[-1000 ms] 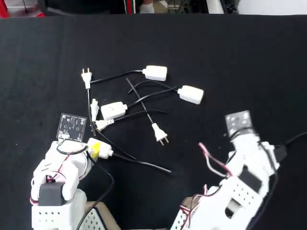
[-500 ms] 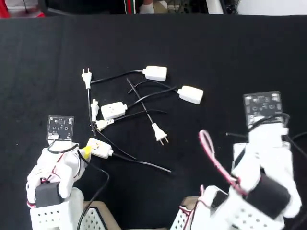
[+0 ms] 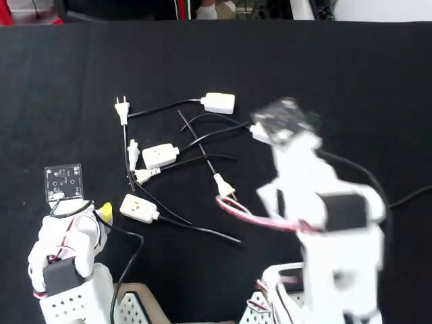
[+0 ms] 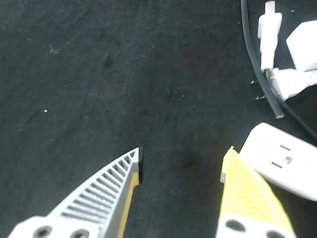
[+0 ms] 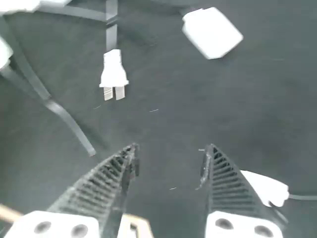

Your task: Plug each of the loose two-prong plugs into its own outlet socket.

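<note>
The left gripper (image 4: 184,151) is hovering over the black table (image 3: 364,67) with its jaws apart and empty, a white socket (image 4: 287,161) lying just beside its yellow finger (image 4: 247,193). The right gripper (image 5: 172,148) is hanging spread and empty too, a two-prong plug (image 5: 113,74) lying near it on the table

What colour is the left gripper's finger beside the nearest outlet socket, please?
That finger is yellow, clearest in the left wrist view.
</note>
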